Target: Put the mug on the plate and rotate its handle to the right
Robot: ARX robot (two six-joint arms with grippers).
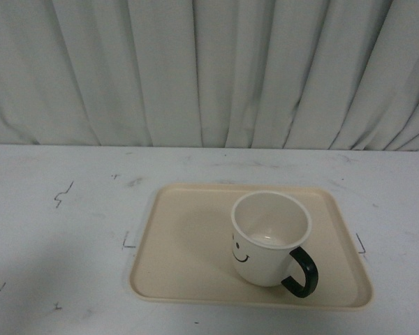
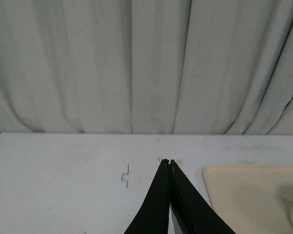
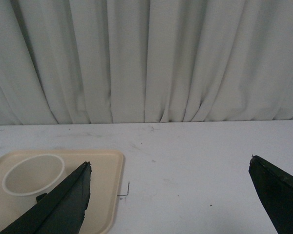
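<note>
At the left wrist, the left gripper [image 2: 170, 162] has its two black fingers pressed together, tip against tip, with nothing between them. It hangs over bare white table [image 2: 63, 185], and a corner of the plate [image 2: 244, 190] shows just off to one side of the fingers. On the other arm, the right gripper [image 3: 170, 163] has its jaws spread wide apart and holds nothing. Tabletop and part of the plate show in the gap between the dark fingers [image 3: 63, 204]. One finger crosses in front of the plate's near corner in this view, and the mug's round cream rim shows just past it.

From the front, the mug [image 1: 265, 241] stands upright on the plate [image 1: 181, 244], in its right half and close to the near rim. Its mouth is open upward and it looks empty. The black smiley face [image 1: 237, 252] sits on the mug's left-front side. The handle [image 1: 302, 272] juts out to the right and somewhat toward the camera, staying over the plate. The plate lies flat on the table, with small dark corner marks [image 1: 129, 243] beside its left and right edges. A pleated pale curtain [image 1: 195, 70] hangs behind the table's far edge.
</note>
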